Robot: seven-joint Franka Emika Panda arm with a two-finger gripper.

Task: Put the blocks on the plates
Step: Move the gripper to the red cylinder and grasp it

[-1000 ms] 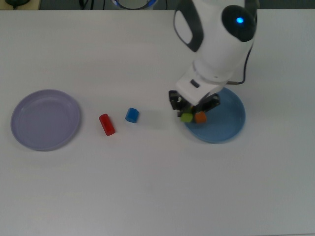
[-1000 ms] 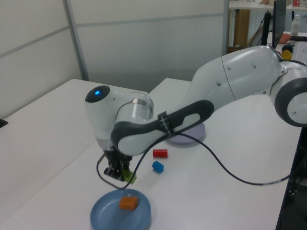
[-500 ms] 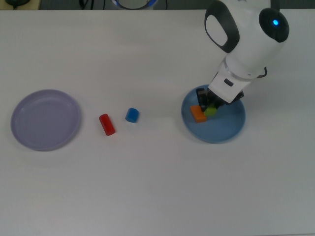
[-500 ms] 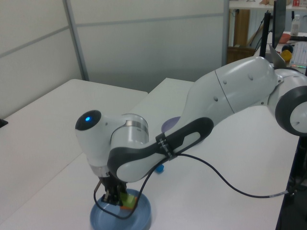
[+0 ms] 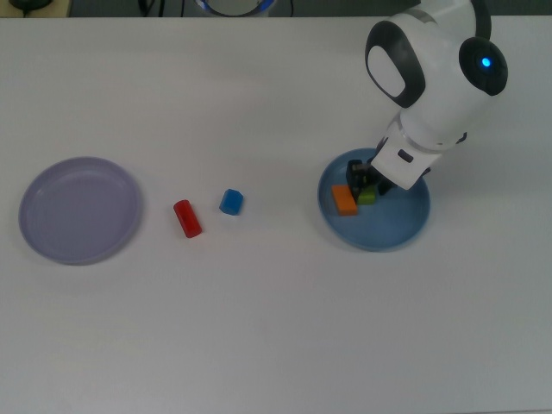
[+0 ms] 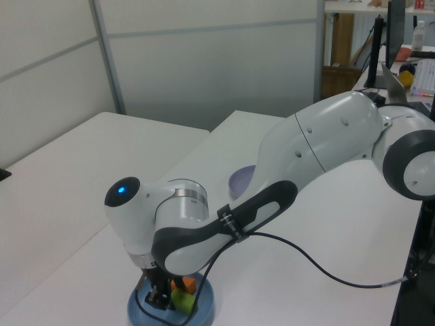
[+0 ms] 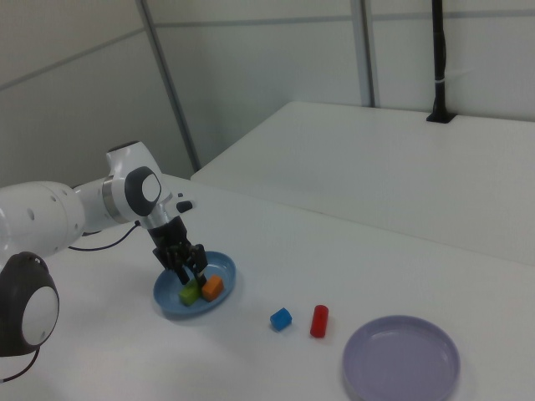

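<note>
Top view, from its left to its right: the lavender plate is bare, then the red block and the blue block lie on the table, well apart from it. The orange block and the green block sit in the blue plate, with the gripper low over the green one; whether its fingers pinch the block, I cannot tell. The blocks look light, stiff and smooth; I would take the red one across its short width.
</note>
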